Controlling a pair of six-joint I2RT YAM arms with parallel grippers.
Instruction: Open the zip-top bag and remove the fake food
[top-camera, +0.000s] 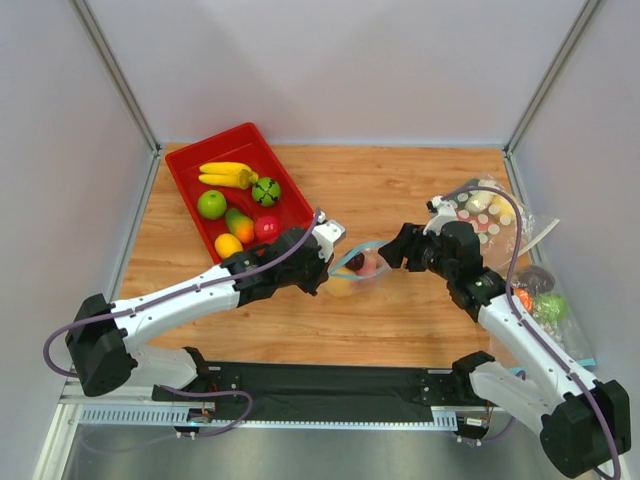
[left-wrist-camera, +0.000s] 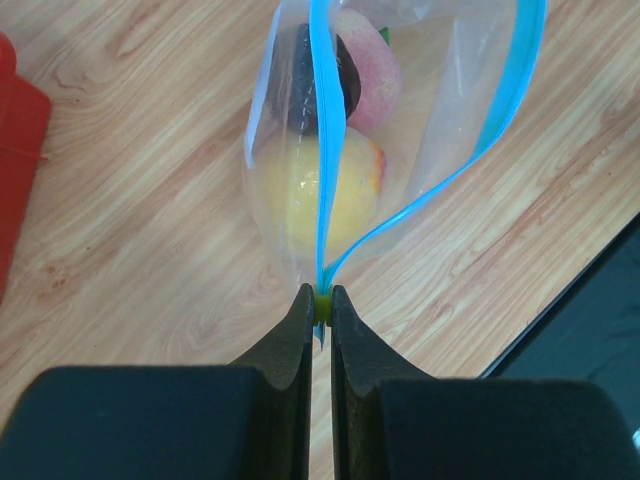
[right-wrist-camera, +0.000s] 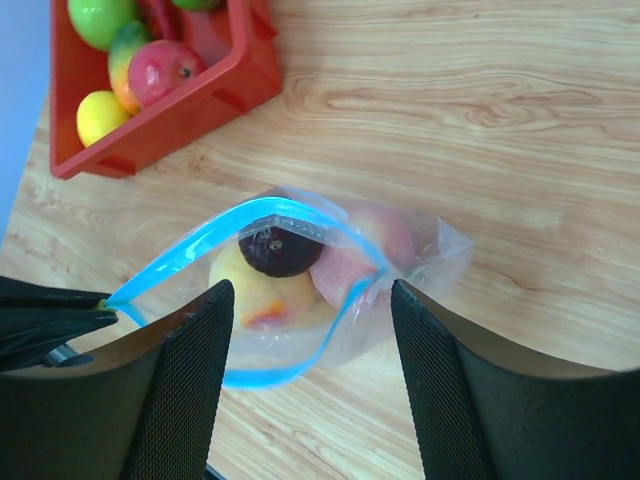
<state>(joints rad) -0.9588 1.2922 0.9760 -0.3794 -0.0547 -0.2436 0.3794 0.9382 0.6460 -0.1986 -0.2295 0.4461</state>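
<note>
The clear zip-top bag (top-camera: 358, 266) lies mid-table with its blue zip strip (right-wrist-camera: 215, 230) parted into an open loop. Inside lie the yellow-orange fruit (left-wrist-camera: 315, 190), the pink-red fruit (right-wrist-camera: 350, 265) and the dark purple fruit (right-wrist-camera: 280, 250). My left gripper (left-wrist-camera: 321, 300) is shut on the end of the zip strip, at a small yellow-green slider. My right gripper (right-wrist-camera: 310, 305) is open, its fingers (right-wrist-camera: 190, 380) apart on either side of the bag's mouth, just above it, holding nothing.
A red tray (top-camera: 190, 185) at the back left holds yellow bananas (top-camera: 227, 174), a green apple (top-camera: 211, 204) and other fruits. A bigger crinkly clear bag (top-camera: 487, 220) with white discs lies at the right, more bagged items (top-camera: 540, 295) below it. The black mat (top-camera: 330, 385) is near.
</note>
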